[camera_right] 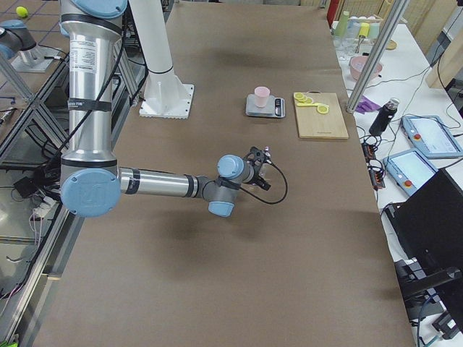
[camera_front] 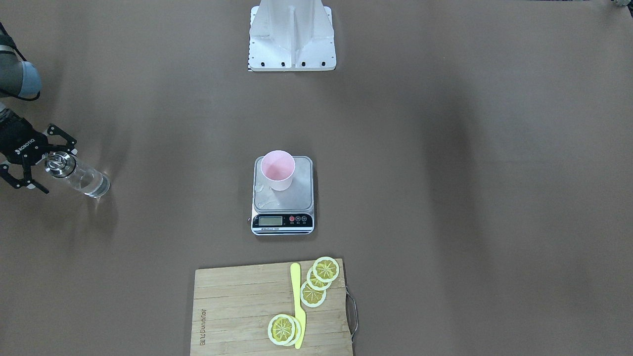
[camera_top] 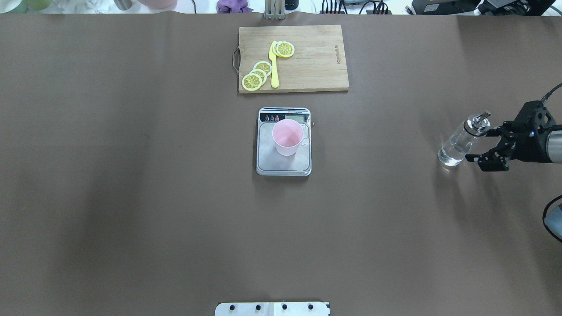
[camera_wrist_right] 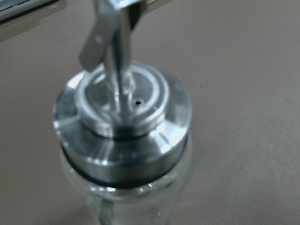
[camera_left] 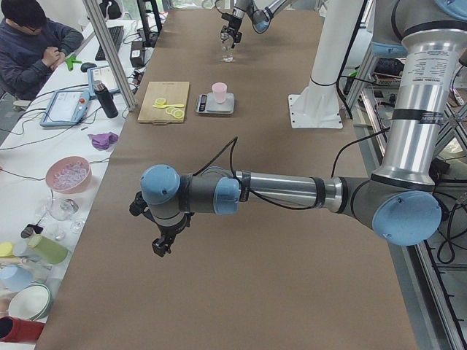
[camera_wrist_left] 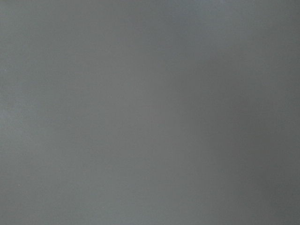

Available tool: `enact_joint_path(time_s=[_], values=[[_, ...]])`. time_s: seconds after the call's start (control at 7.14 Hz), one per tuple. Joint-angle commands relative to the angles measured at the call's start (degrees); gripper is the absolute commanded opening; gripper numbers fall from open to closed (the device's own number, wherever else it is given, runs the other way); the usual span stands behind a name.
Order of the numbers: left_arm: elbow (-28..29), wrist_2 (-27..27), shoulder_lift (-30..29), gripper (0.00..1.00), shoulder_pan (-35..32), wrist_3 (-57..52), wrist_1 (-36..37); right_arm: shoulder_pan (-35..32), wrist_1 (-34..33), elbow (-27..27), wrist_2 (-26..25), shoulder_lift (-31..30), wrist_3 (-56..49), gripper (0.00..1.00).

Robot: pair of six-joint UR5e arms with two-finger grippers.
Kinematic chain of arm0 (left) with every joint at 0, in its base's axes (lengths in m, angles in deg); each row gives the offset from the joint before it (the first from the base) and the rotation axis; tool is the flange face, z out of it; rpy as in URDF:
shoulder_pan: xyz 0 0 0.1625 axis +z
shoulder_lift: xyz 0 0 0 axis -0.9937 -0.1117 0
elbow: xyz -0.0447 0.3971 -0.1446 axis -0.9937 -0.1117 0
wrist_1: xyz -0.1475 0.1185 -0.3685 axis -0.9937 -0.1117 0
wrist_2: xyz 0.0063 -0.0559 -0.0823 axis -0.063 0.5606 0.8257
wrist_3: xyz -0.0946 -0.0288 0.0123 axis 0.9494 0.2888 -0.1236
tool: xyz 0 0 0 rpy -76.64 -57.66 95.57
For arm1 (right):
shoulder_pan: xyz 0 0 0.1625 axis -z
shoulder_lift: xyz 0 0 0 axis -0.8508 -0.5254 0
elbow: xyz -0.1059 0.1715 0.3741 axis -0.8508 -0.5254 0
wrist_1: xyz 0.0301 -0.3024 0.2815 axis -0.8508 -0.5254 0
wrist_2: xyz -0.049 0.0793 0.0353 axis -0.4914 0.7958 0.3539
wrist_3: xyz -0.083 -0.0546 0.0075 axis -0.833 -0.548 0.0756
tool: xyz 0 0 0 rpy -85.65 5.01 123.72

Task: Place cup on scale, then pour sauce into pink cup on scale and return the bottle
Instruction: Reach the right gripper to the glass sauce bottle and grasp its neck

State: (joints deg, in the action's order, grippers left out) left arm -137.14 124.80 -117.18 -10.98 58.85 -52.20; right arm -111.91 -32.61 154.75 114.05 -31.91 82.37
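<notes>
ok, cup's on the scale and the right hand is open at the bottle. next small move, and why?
Probably move the right hand in around the bottle, jaws open, to grip it. The bottle stands upright on the table, unheld, far from the scale. A clear wet patch beside the cup doesn't prove the pour is done. Whether the cup holds liquid isn't visible, so this is a guess.
</notes>
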Motion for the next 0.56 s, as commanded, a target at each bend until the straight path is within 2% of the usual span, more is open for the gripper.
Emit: enact_joint_path(time_s=[0.0,0.42], values=[[0.0,0.0,0.2,0.99,0.0,0.0,0.0,1.3,0.2,0.4,-0.6,0.1,0.5,1.00],[-0.3,0.0,0.9,0.99,0.0,0.0,-0.3,2.9,5.6,0.0,-0.8,0.0,4.3,1.00]])
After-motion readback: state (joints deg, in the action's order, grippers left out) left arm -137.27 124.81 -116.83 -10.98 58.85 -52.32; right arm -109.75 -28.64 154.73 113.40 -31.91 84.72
